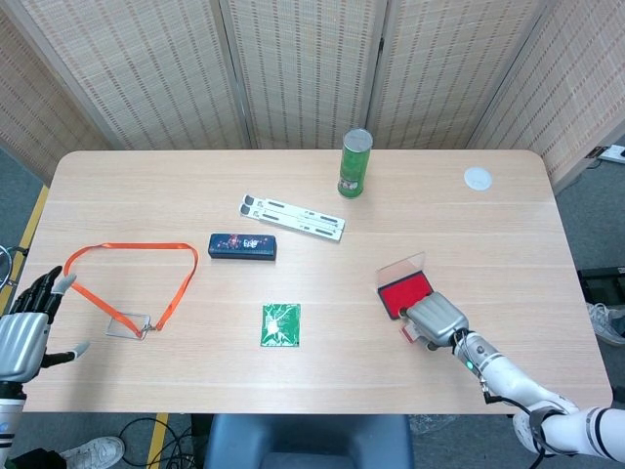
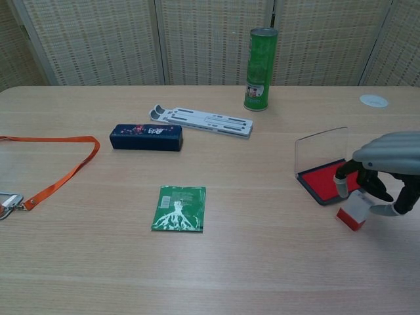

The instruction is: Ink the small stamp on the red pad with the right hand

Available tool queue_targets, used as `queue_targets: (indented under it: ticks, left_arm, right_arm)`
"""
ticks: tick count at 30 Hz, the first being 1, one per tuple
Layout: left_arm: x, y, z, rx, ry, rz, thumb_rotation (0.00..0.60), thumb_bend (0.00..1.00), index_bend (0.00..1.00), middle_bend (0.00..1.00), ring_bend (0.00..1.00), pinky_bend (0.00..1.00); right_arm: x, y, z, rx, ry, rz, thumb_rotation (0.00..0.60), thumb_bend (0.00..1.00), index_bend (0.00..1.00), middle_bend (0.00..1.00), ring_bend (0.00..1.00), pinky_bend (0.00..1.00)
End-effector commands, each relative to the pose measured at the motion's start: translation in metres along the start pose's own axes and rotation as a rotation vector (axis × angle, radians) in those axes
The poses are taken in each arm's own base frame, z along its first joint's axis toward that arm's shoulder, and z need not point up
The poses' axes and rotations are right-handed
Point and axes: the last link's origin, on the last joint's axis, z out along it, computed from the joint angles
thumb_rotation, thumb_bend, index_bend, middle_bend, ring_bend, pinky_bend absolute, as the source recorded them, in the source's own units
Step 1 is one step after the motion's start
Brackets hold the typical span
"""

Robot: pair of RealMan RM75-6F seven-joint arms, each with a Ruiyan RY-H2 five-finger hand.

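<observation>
Surface (image 2: pixel 262 262): pale wood grain, matt. Red pad (image 2: pixel 326 182): felt-like ink face, clear glossy plastic lid. Right hand (image 2: pixel 387 167): grey metallic shell. Green can (image 2: pixel 261 60): glossy. Lanyard (image 2: pixel 65 172): orange woven cloth.

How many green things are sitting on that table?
2: a tall green can standing near the far edge, and a flat green packet lying near the front, middle of the table. None seem hidden.

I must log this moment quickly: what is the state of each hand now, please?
Left hand: open, fingers apart, holding nothing, off the table's left edge.
Right hand: holding the small stamp beside the red pad.
</observation>
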Motion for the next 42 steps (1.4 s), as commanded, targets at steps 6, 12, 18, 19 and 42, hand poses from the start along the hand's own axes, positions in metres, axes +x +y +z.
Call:
queue_targets:
  ticks: [6,12,18,19,42]
  left_arm:
    - [0.0,0.0,0.0,-0.003,0.001,-0.002,0.6,0.11,0.0,0.0,0.0,0.18]
    - [0.001,0.0,0.0,-0.002,0.002,-0.005,0.6,0.11,0.0,0.0,0.0,0.18]
    - [0.002,0.0,-0.001,-0.004,0.007,-0.01,0.6,0.11,0.0,0.0,0.0,0.18]
    - [0.002,0.001,-0.001,-0.006,0.008,-0.008,0.6,0.11,0.0,0.0,0.0,0.18]
    - [0.003,0.003,-0.002,-0.017,0.02,0.006,0.6,0.11,0.0,0.0,0.0,0.18]
  right_arm:
    - [0.003,-0.001,-0.007,-0.007,0.003,-0.019,0.6,0.25,0.08,0.66,0.51,0.3]
    - [0.016,-0.006,-0.027,-0.001,0.052,-0.015,0.6,0.22,0.02,0.63,0.5,0.29]
    - [0.03,-0.006,-0.079,-0.011,0.231,0.003,0.6,0.21,0.02,0.46,0.45,0.2]
    - [0.028,-0.001,-0.088,-0.033,0.282,-0.013,0.6,0.21,0.02,0.41,0.41,0.16]
    - [-0.043,0.103,-0.136,-0.513,0.523,0.153,0.6,0.22,0.02,0.07,0.04,0.0]
